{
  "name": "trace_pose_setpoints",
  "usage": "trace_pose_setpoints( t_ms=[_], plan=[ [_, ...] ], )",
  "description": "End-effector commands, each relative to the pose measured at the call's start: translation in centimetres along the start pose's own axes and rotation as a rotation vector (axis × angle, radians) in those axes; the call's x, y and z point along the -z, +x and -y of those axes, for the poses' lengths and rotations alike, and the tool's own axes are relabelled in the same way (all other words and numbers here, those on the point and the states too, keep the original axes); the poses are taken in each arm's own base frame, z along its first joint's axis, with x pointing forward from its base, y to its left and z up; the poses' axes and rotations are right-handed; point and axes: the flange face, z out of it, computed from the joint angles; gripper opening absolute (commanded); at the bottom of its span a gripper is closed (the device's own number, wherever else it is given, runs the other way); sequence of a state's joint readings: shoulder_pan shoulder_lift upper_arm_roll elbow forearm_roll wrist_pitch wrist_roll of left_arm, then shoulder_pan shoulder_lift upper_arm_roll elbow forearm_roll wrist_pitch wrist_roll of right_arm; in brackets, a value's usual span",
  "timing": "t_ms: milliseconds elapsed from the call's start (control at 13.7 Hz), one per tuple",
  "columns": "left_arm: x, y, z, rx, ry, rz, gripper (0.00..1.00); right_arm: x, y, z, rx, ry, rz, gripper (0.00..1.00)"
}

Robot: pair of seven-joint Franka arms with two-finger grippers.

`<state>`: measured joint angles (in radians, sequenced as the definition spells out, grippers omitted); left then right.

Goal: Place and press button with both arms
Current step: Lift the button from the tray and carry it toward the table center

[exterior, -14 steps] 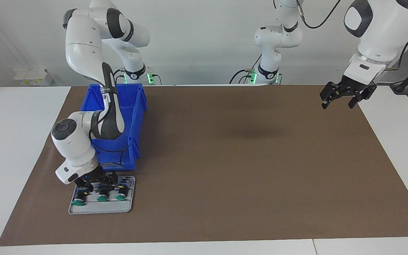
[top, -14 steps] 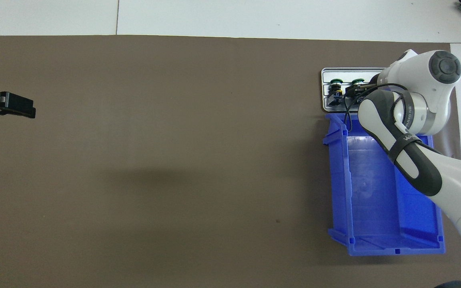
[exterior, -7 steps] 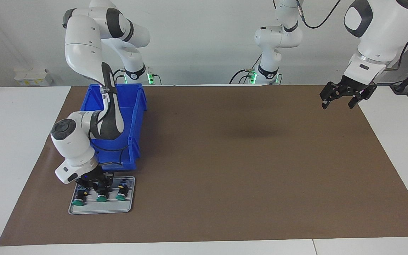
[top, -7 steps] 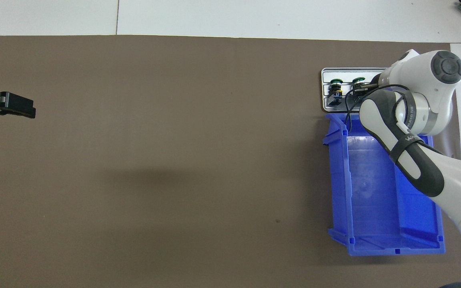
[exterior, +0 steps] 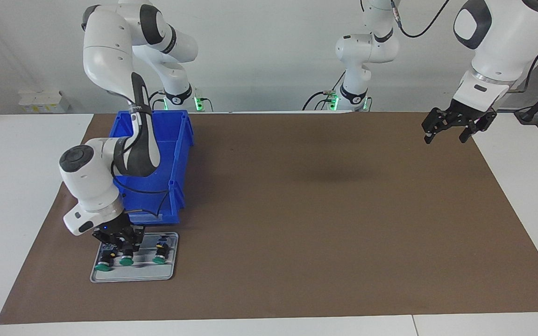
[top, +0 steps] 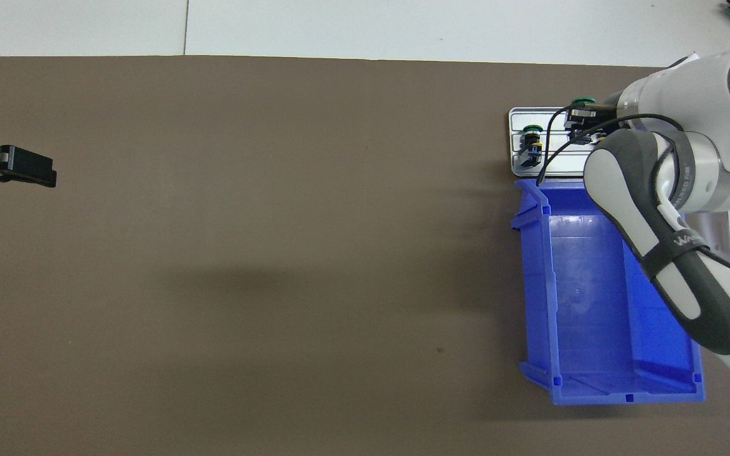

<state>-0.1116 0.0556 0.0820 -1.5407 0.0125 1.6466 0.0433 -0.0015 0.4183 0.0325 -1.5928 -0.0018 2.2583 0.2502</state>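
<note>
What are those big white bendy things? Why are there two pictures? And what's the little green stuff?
Those are two robot arms. Each ends in a black gripper that pinches things. One picture looks at the robots from across the table. The other looks down from above them. On the brown mat sits an empty blue bin. Beside it, farther from the robots, is a grey tray of green-capped push-buttons. The right gripper is over the tray, shut on the middle button. Two other buttons lie on the tray, one on either side. The left gripper is open, holds nothing and waits in the air over the left arm's end of the mat.
</note>
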Motion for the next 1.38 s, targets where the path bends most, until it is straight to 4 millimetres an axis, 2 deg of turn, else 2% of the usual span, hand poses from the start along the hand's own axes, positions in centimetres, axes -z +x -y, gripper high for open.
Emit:
trace_pose_setpoints(
  t_ms=[0, 73, 218, 364, 510, 655, 801, 1019, 1092, 1237, 1310],
  plan=[
    [0.1, -0.9, 0.2, 0.005, 0.010, 0.008, 1.00, 2.1, -2.4, 5.6, -0.184, -0.025, 0.032, 0.00],
    [0.1, -0.9, 0.2, 0.005, 0.011, 0.008, 1.00, 2.4, -3.0, 7.1, -0.225, -0.065, 0.020, 0.00],
    [0.1, -0.9, 0.2, 0.005, 0.011, 0.008, 1.00, 3.1, -5.1, 11.7, -0.325, -0.085, 0.013, 0.00],
    [0.1, -0.9, 0.2, 0.005, 0.011, 0.008, 1.00, 3.4, -7.6, 16.1, -0.550, -0.098, 0.020, 0.00],
    [0.1, -0.9, 0.2, 0.005, 0.010, 0.008, 1.00, 5.2, -9.3, 20.1, -0.752, -0.092, 0.014, 0.00],
    [0.1, -0.9, 0.2, 0.005, 0.011, 0.008, 1.00, 6.1, -12.0, 24.6, -0.838, -0.093, 0.021, 0.00],
    [0.1, -0.9, 0.2, 0.005, 0.011, 0.008, 1.00, 6.5, -13.6, 27.8, -0.962, -0.105, 0.014, 0.00],
    [0.1, -0.9, 0.2, 0.005, 0.010, 0.008, 1.00, 6.3, -16.1, 32.2, -1.110, -0.117, 0.014, 0.00],
    [0.1, -0.9, 0.2, 0.005, 0.010, 0.008, 1.00, 5.9, -16.4, 32.8, -1.180, -0.120, 0.011, 0.00],
    [0.1, -0.9, 0.2, 0.005, 0.011, 0.008, 1.00, 4.3, -19.0, 36.5, -1.219, -0.133, 0.004, 0.00],
    [0.1, -0.9, 0.2, 0.005, 0.010, 0.008, 1.00, 3.3, -19.4, 37.9, -1.275, -0.145, -0.005, 0.00]
  ],
)
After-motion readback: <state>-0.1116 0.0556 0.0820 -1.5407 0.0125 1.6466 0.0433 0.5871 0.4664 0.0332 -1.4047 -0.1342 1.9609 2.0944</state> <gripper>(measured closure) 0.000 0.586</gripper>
